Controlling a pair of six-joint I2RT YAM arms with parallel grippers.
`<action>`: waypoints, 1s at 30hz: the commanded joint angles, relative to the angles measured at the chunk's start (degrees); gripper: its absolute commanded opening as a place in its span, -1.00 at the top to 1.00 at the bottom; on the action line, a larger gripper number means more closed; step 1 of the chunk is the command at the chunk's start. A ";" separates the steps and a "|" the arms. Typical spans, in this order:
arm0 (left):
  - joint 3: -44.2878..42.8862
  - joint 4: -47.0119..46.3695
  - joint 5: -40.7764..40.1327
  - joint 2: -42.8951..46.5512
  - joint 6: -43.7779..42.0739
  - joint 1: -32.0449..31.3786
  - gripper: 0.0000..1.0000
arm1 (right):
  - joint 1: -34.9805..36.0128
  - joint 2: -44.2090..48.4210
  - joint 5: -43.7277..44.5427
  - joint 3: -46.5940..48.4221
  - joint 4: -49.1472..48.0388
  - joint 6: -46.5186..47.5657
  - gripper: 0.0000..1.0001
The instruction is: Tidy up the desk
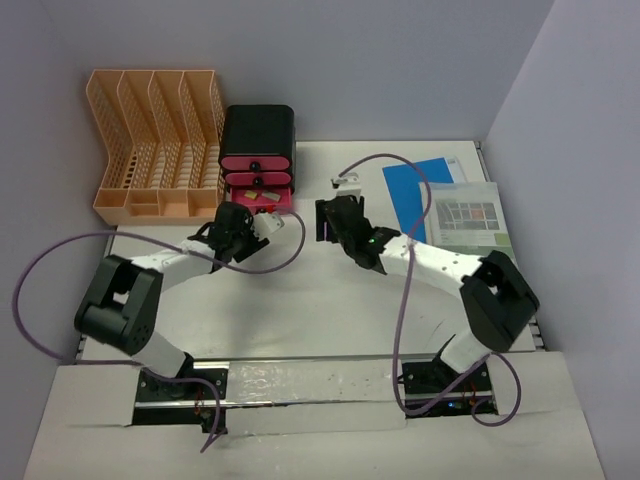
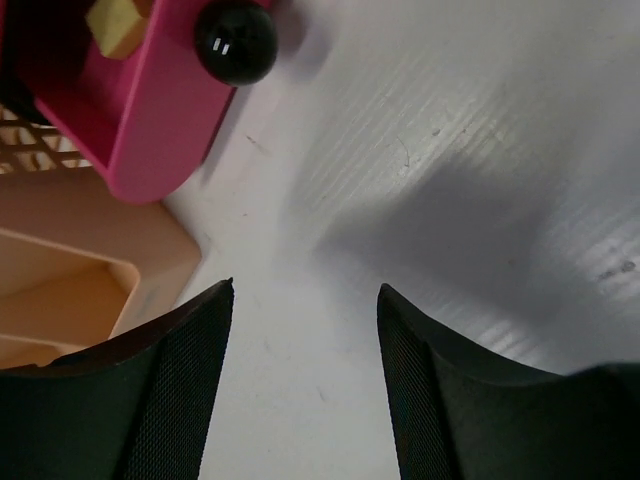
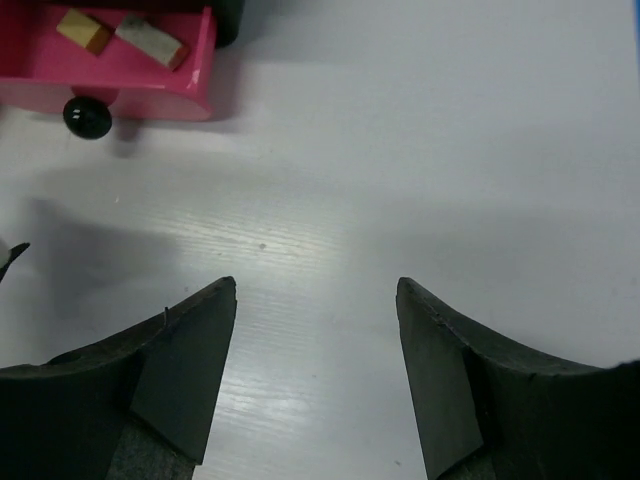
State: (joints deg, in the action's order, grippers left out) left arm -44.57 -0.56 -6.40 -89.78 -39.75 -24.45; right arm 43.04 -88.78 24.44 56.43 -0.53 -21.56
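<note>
The white desk (image 1: pixel 300 300) carries a black box (image 1: pixel 258 135) with pink drawers at the back. Its lowest pink drawer (image 1: pixel 262 200) is pulled out. My left gripper (image 1: pixel 262 222) hovers just in front of that drawer, open, with only bare desk between its fingers (image 2: pixel 305 290). In the left wrist view the drawer (image 2: pixel 130 110) and its black knob (image 2: pixel 235 42) lie up to the left. My right gripper (image 1: pixel 328 215) stands to the right of the drawer, open and empty (image 3: pixel 315 285). The right wrist view shows the drawer (image 3: pixel 130 90), its knob (image 3: pixel 87 116) and two small blocks (image 3: pixel 150 40) inside.
A peach file rack (image 1: pixel 150 145) stands at the back left, right beside the black box; its corner (image 2: pixel 80 270) is close to my left finger. A blue folder (image 1: pixel 415 190) and a printed booklet (image 1: pixel 470 220) lie at the back right.
</note>
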 commanded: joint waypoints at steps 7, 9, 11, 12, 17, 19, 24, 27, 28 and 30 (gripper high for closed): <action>-16.68 1.87 -0.30 -16.63 4.94 0.26 -0.38 | -0.50 11.87 6.63 -7.48 -3.76 -0.18 -0.46; -20.45 4.72 0.45 -19.43 6.37 0.93 -0.38 | -0.50 13.58 7.84 -8.47 -3.97 -0.23 -0.46; -22.66 5.97 1.21 -21.04 7.39 1.85 -0.38 | -0.46 15.09 8.84 -9.65 -4.47 -0.15 -0.46; -23.59 6.27 1.43 -21.76 7.89 2.30 -0.38 | -0.50 16.05 9.08 -10.11 -4.70 -0.15 -0.46; -28.05 6.95 1.89 -25.21 8.55 4.06 -0.39 | -0.50 19.97 11.46 -13.58 -6.54 0.54 -0.46; -28.98 6.57 1.70 -25.88 8.79 4.06 -0.41 | -0.50 21.25 12.03 -14.50 -6.91 0.72 -0.47; -31.45 5.07 3.05 -27.53 9.06 4.06 -0.52 | -0.50 22.68 13.02 -15.89 -6.51 0.65 -0.47; -33.59 6.43 4.64 -28.97 8.49 4.06 -0.60 | -0.50 23.56 13.87 -16.48 -6.41 0.59 -0.47; -34.43 6.62 4.64 -29.57 8.59 4.06 -0.62 | -0.50 23.91 14.01 -16.74 -6.37 0.52 -0.47; -35.89 6.28 4.69 -30.71 8.72 4.06 -0.65 | -0.50 24.57 14.22 -17.35 -6.36 0.47 -0.48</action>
State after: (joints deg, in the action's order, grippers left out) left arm -76.78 5.15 -4.42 -117.10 -31.41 -20.17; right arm 42.74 -67.28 35.68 40.10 -4.87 -21.30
